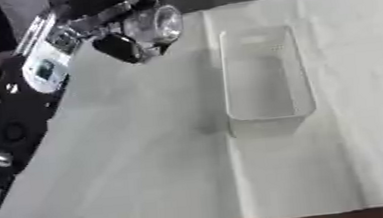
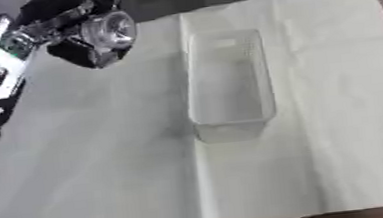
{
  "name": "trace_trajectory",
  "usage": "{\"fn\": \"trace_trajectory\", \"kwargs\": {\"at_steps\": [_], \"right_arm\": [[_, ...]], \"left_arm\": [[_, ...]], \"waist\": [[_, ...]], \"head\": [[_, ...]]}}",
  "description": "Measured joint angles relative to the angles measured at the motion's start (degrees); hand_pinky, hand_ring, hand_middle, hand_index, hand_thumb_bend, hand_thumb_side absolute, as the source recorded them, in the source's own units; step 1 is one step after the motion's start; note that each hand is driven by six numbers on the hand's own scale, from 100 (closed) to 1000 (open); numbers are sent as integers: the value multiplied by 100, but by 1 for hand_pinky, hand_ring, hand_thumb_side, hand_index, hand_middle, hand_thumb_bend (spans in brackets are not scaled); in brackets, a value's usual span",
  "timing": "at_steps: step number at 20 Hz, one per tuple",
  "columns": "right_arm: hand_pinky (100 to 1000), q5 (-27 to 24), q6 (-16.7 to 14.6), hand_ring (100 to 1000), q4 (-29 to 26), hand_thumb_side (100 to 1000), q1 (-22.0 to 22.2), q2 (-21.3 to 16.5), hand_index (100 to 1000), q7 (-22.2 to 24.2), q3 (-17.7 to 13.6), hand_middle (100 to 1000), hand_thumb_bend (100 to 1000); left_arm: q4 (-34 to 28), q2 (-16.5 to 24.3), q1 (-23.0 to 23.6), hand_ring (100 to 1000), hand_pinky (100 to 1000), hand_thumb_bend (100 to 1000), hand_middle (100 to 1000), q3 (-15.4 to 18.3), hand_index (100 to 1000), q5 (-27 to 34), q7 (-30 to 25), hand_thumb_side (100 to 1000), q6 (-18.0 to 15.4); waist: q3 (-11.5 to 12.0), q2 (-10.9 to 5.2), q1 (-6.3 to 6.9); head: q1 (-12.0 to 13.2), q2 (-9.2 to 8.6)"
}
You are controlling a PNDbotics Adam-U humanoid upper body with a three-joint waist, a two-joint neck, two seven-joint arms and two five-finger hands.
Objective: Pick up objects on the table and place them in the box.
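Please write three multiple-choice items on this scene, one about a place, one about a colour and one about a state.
1. Where does the box stand on the cloth?
A. near the middle, toward the far side
B. at the near right corner
C. off the cloth, on the dark surface at the left

2. What colour is the cloth?
A. red
B. white
C. dark blue

3. What does the box hold?
A. a stack of objects
B. nothing that can be seen
C. the left hand

Answers:
1. A, since cloth shows on every side of the box, with more of it nearer the camera.
2. B, as the sheet is pale white throughout.
3. B, because only the floor of the box shows through its open top, and the left hand is over the cloth's far left corner.
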Motion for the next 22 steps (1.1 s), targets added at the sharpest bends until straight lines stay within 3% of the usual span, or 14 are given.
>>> {"fn": "trace_trajectory", "kwargs": {"at_steps": [6, 8, 12, 17, 22], "right_arm": [[753, -5, 22, 834, -3, 867, -1, 2, 904, 22, 47, 905, 100], [752, -11, 22, 833, -2, 867, -3, 2, 905, 22, 72, 904, 100], [752, -56, 28, 833, 2, 866, -7, 2, 904, 28, 107, 904, 100], [750, -110, 73, 831, 4, 865, -51, 2, 903, 73, 143, 903, 100], [750, -187, 114, 830, 12, 865, -117, 1, 902, 114, 179, 897, 100]], "left_arm": [[332, -176, -525, 149, 100, 100, 267, -184, 428, -545, 257, 390, -307], [505, -176, -723, 160, 100, 100, 272, -244, 425, -795, 392, 305, -433], [768, -284, -1021, 172, 100, 100, 278, -365, 425, -1432, 744, 249, -697], [917, -712, -1083, 165, 100, 100, 275, -381, 426, -2087, 1147, 255, -796], [933, -1277, -995, 165, 100, 100, 274, -362, 424, -2441, 1193, 253, -809]], "waist": [[-169, -21, 40], [-201, -22, 40], [-272, -22, 61], [-394, -15, 73], [-463, 60, 87]], "head": [[7, 0], [7, 0], [23, 0], [144, 0], [374, 0]]}}
